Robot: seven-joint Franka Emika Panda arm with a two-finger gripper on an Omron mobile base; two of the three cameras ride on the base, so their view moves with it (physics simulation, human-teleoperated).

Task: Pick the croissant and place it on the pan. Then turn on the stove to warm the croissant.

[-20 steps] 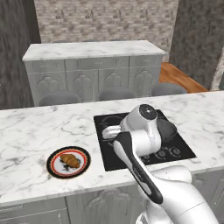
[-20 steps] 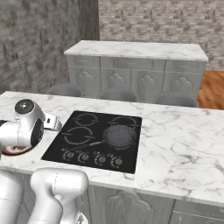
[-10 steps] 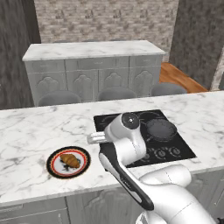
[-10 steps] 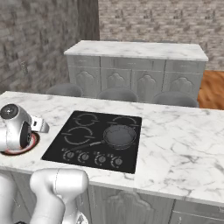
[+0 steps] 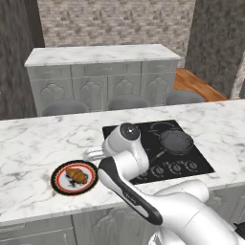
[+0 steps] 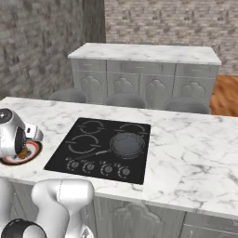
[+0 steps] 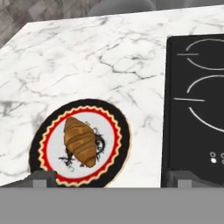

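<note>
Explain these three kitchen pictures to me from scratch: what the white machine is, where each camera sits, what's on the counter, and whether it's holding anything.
The white machine is a robot arm on a base that can drive, in a rendered kitchen. Two pictures come from cameras on the base, behind the arm to its left and right. The third looks out from the hand itself; the two dark tips at its bottom belong to the gripper, which is open and holds nothing.

On the marble counter lies a plate with a red and black rim, carrying the croissant. Beside it is the stove, a black glass cooktop with knobs along its front. The pan sits on one burner.
</note>
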